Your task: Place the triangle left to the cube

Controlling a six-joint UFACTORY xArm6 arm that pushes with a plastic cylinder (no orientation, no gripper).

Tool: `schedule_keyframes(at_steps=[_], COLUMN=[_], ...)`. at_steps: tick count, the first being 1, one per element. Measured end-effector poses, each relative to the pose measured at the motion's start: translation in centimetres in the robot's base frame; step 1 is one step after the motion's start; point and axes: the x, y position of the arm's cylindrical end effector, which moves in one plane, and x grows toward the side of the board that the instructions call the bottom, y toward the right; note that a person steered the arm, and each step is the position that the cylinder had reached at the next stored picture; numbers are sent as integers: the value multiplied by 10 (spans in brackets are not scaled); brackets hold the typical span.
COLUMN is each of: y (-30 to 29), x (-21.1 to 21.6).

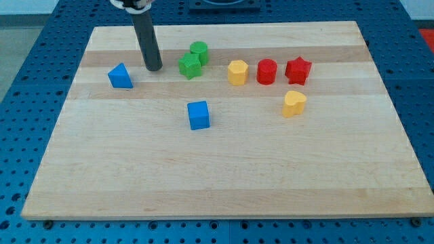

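Blue triangle (120, 76) rests on wooden board (224, 183) over blue perforated table (27, 102)

The blue triangle (120, 76) lay flat on the wooden board toward the view's upper left, its apex pointing to the view's top and its darker front face turned to the view's bottom. The blue cube (199, 114) sat upright nearer the board's middle, well apart from the triangle, to the view's right of it and lower in the view. The cube stood slightly turned, showing a lighter top face and a front face. Neither block touched the other, and both rested squarely on the board
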Motion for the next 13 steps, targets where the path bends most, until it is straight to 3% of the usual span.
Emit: schedule_keyframes(at_steps=[4,6,10,13], y=[-84,-50,-39,-54], x=[6,38,126,146])
